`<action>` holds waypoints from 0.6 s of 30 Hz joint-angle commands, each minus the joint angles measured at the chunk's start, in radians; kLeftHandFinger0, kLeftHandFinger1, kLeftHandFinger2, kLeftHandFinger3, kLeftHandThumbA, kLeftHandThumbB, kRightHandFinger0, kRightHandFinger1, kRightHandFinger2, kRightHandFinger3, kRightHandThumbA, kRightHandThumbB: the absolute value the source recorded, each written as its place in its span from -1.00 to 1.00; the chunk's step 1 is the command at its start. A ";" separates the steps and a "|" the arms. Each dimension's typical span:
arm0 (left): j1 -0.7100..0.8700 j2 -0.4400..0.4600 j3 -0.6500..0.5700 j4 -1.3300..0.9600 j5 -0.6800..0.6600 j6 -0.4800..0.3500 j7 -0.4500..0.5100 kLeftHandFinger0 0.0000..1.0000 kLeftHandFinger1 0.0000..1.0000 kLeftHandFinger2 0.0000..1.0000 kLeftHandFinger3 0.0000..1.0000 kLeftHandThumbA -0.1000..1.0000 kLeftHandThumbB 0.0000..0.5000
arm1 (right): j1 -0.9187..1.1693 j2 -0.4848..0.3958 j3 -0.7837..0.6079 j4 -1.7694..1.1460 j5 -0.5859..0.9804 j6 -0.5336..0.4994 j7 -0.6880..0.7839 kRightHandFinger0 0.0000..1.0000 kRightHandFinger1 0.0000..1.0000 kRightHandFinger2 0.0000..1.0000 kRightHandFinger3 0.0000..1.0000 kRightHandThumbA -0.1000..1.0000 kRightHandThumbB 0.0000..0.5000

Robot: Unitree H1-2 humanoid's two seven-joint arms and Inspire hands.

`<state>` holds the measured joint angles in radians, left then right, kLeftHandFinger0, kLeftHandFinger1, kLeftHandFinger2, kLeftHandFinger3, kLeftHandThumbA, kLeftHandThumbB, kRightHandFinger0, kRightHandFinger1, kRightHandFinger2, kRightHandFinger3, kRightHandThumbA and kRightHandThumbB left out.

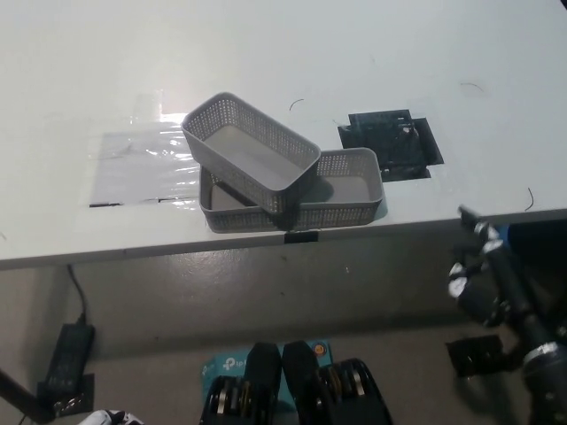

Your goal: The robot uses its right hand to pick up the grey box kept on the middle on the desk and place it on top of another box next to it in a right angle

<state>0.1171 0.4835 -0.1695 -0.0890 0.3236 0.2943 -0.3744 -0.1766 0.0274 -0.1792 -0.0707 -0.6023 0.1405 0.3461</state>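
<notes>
A grey perforated box [252, 162] lies tilted across the top of a second grey box [341, 190], crossing it at an angle near the desk's front edge. My black right hand [485, 282] hangs below and in front of the desk edge at the lower right, far from both boxes, holding nothing, with its fingers apart. My white left hand shows only as a sliver at the bottom left edge.
A patch of black tape sits on the white desk [292, 53] just right of the boxes. A clear plastic sheet [142, 165] lies to their left. On the floor are a black power adapter [66, 352] and a black bracket [478, 354].
</notes>
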 commanded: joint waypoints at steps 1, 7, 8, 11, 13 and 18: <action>0.020 0.039 0.031 -0.035 -0.008 -0.017 0.013 -0.47 -0.40 -0.13 0.19 -0.47 0.34 | 0.025 0.040 -0.067 0.210 0.176 -0.412 -0.359 -0.04 0.36 0.79 1.00 -1.00 -0.38; -0.001 0.016 0.017 -0.024 0.001 -0.031 0.025 -0.45 -0.38 -0.12 0.24 -0.49 0.28 | 0.040 0.026 -0.106 0.346 0.169 -0.484 -0.462 -0.03 0.27 0.65 1.00 -1.00 -0.49; -0.002 0.013 0.019 -0.029 -0.004 -0.011 0.018 -0.44 -0.37 -0.09 0.26 -0.50 0.30 | 0.044 0.026 -0.110 0.359 0.179 -0.490 -0.460 -0.02 0.27 0.63 1.00 -1.00 -0.51; -0.003 0.015 0.017 -0.029 0.001 -0.017 0.020 -0.43 -0.37 -0.10 0.21 -0.50 0.31 | 0.055 0.021 -0.113 0.396 0.176 -0.507 -0.482 0.01 0.25 0.55 0.99 -1.00 -0.49; -0.005 0.016 0.013 -0.023 0.010 -0.024 0.024 -0.42 -0.38 -0.11 0.21 -0.48 0.32 | 0.056 0.020 -0.120 0.417 0.187 -0.510 -0.492 0.02 0.24 0.51 0.93 -1.00 -0.48; -0.002 0.014 0.018 -0.027 0.002 -0.014 0.021 -0.46 -0.40 -0.17 0.22 -0.48 0.31 | 0.051 0.003 -0.119 0.458 0.196 -0.505 -0.504 -0.26 0.00 0.41 0.83 -1.00 -0.53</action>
<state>0.1171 0.4814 -0.1692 -0.0891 0.3241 0.2945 -0.3744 -0.1075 0.0448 -0.2703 0.3405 -0.5078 -0.1386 0.0557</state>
